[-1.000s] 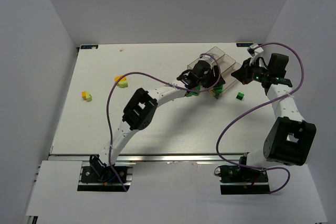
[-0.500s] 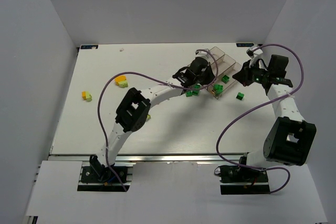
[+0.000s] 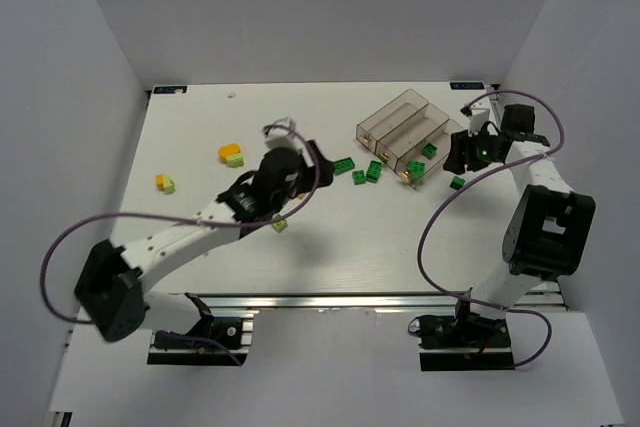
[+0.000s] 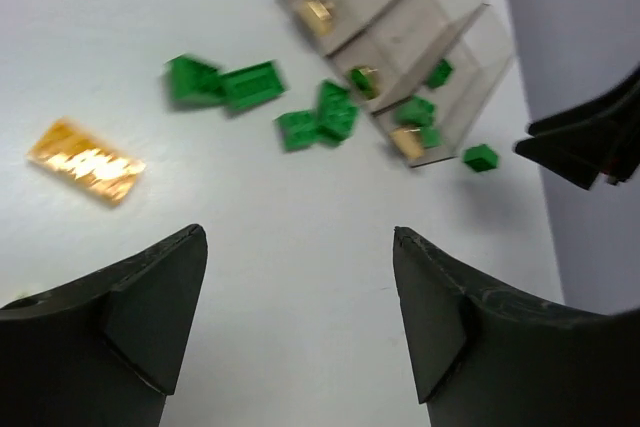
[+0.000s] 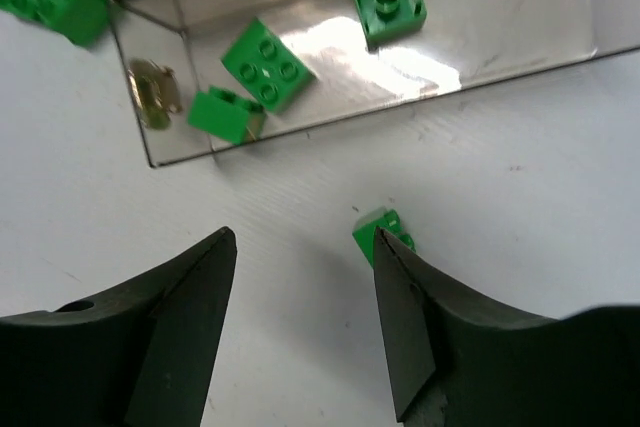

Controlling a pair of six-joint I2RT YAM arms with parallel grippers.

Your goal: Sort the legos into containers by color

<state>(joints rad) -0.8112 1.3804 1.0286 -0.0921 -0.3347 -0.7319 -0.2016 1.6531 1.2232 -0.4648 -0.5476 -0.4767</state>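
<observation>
Left arm (image 3: 185,230) back (wrist-view legos (image 4: 250,85) blurred)

Bins (image 3: 385,119): three, joined. Dark green bricks (image 3: 343,165): three inside right bin (image 5: 500,7), five or six loose. Orange-yellow bricks (image 3: 228,151): about three. Lime bricks (image 3: 169,186): three.
</observation>
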